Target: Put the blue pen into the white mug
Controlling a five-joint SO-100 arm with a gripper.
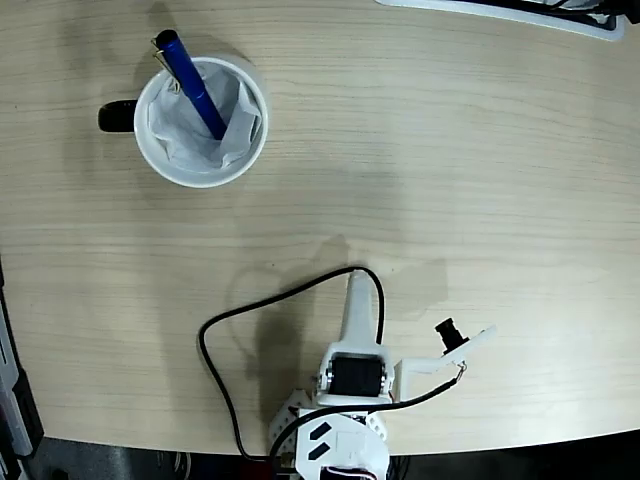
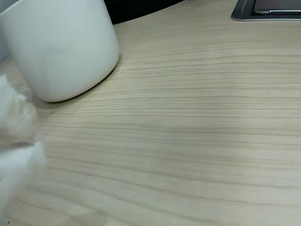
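— Blurred white, the hand (image 2: 16,155) fills the wrist view's left edge; it is shut on nothing.

— From overhead, we see the arm (image 1: 355,370) folded low at the counter's (image 1: 450,170) near edge, well apart from the white mug (image 1: 165,160).

— We find the blue pen (image 1: 192,82) standing tilted inside that mug, cap end leaning over the rim near the black handle (image 1: 117,117).

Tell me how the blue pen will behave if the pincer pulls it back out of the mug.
The blue pen looks glossy, so it may slip in a light grip. It looks stiff and slim, probably light. It leans on the rim of the white mug, tip in the crumpled white lining, so it may drag that lining along.
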